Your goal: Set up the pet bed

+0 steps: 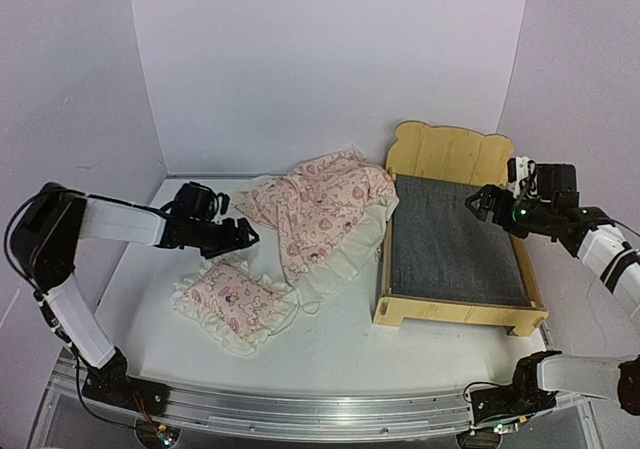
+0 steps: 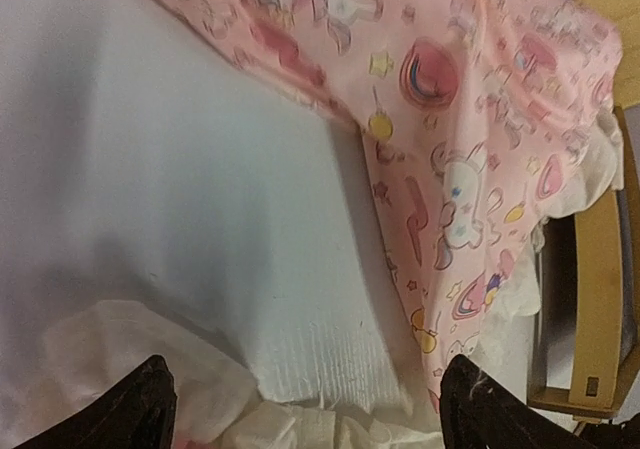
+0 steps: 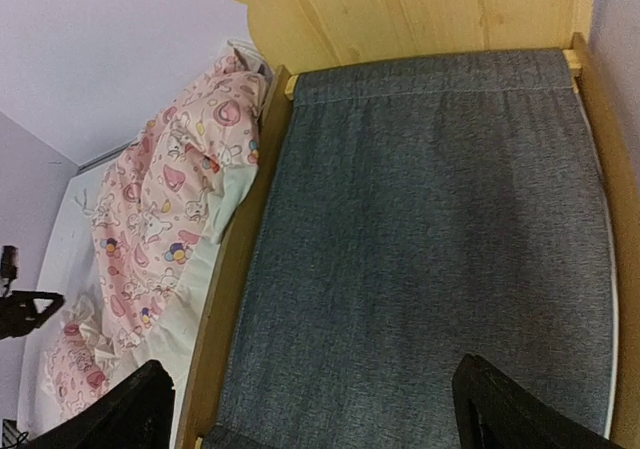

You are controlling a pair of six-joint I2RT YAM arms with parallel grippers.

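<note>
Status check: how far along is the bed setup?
Done: grey mattress lies flat in the pet bed. In hand: nothing; left end effector hovers open by the pillow, right end effector open over the mattress. Left: blanket heaped beside the bed and pillow on the table.

Top camera looks down from six o'clock. Left wrist, at nine, hangs close over the blanket (image 2: 470, 119). Right wrist, at three, overlooks the pet bed (image 3: 440, 249), sharing that blanket.

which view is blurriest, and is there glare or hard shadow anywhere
Left wrist: softest, the blanket print smeared, dim lower left corner. Right wrist: crisp, mattress pad weave readable. Top external: even light, no glare, only a faint shadow beside the pet bed.
</note>
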